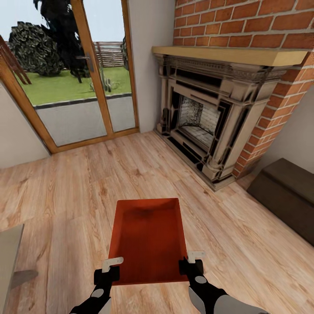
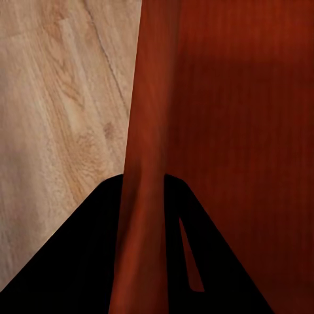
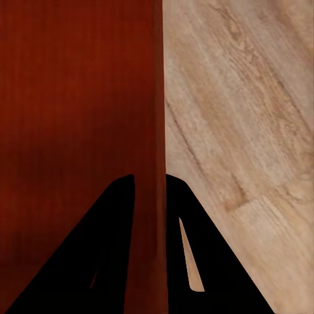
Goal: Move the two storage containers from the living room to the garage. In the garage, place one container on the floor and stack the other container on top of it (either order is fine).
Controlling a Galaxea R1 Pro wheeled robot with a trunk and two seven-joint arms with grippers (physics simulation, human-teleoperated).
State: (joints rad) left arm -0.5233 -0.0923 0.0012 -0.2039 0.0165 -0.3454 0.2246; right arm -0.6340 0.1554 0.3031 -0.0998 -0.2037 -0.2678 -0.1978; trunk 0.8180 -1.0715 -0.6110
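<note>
Our left gripper (image 1: 111,267) and right gripper (image 1: 191,261) each have their jaws pinched on a side wall of the storage container (image 1: 148,237), one finger inside and one outside, so the bin hangs level between them and we think it cannot tip. Beyond the jaws lie the wood floor (image 1: 65,196), the brick fireplace (image 1: 209,117) and the glass doors (image 1: 83,87), so we are in the living room, with the garage trip ahead.

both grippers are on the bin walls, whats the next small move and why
Probably carry the bin away, level. The left gripper and right gripper each straddle a side wall near its near end, and it seems to hang above the wood floor.
</note>
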